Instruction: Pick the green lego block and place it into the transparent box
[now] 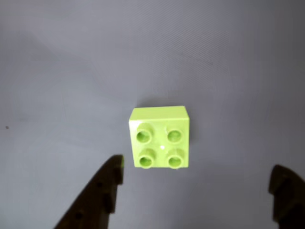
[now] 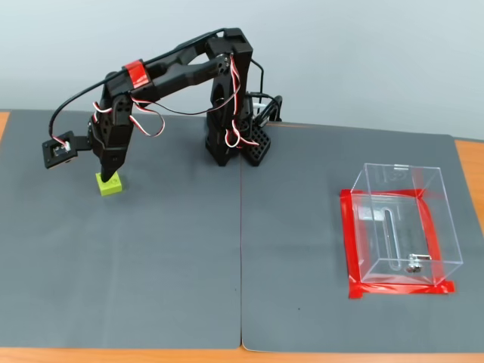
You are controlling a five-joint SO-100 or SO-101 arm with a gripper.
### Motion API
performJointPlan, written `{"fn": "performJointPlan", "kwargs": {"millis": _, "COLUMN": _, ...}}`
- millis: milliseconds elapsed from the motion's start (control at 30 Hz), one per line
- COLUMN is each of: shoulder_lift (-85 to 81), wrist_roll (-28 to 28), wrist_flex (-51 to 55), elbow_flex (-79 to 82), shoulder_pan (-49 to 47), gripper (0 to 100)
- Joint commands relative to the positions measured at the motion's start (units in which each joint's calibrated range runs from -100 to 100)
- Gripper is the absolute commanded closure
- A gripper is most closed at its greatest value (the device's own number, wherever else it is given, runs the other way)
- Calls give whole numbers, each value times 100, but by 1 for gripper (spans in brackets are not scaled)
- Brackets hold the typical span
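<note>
Just lime green lego block (image 1: 159,138), four-studded.

In the wrist view the black two-finger gripper (image 1: 198,174) was cut off by the bottom edge, only the tips of its two fingers (image 1: 97,198) showing, the right one also clipped at the picture's right edge. In the fixed view the gripper (image 2: 112,172) covered part of the small lime-green square plastic brick (image 2: 111,186), so whether the fingertips touched the brick could not be told there
</note>
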Motion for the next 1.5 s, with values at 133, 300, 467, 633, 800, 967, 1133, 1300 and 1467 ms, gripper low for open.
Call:
{"fn": "performJointPlan", "kwargs": {"millis": 133, "shoulder_lift": 65, "wrist_roll": 21, "wrist_flex": -65, "elbow_flex": -234, "shoulder_pan": -130, "gripper": 66}}
{"fn": "performJointPlan", "kwargs": {"millis": 300, "shoulder_lift": 65, "wrist_roll": -21, "wrist_flex": -65, "elbow_flex": -234, "shoulder_pan": -212, "gripper": 66}}
{"fn": "performJointPlan", "kwargs": {"millis": 467, "shoulder_lift": 73, "wrist_roll": -21, "wrist_flex": -65, "elbow_flex": -206, "shoulder_pan": -219, "gripper": 66}}
{"fn": "performJointPlan", "kwargs": {"millis": 633, "shoulder_lift": 149, "wrist_roll": -21, "wrist_flex": -73, "elbow_flex": -197, "shoulder_pan": -219, "gripper": 66}}
{"fn": "performJointPlan", "kwargs": {"millis": 800, "shoulder_lift": 412, "wrist_roll": -5, "wrist_flex": -73, "elbow_flex": -270, "shoulder_pan": -204, "gripper": 66}}
{"fn": "performJointPlan", "kwargs": {"millis": 967, "shoulder_lift": 514, "wrist_roll": 16, "wrist_flex": -273, "elbow_flex": -234, "shoulder_pan": -204, "gripper": 66}}
{"fn": "performJointPlan", "kwargs": {"millis": 1133, "shoulder_lift": 523, "wrist_roll": 21, "wrist_flex": -351, "elbow_flex": -188, "shoulder_pan": -212, "gripper": 66}}
{"fn": "performJointPlan", "kwargs": {"millis": 1300, "shoulder_lift": 531, "wrist_roll": 16, "wrist_flex": -342, "elbow_flex": 2, "shoulder_pan": -212, "gripper": 66}}
{"fn": "performJointPlan", "kwargs": {"millis": 1467, "shoulder_lift": 531, "wrist_roll": 11, "wrist_flex": -342, "elbow_flex": 155, "shoulder_pan": -212, "gripper": 66}}
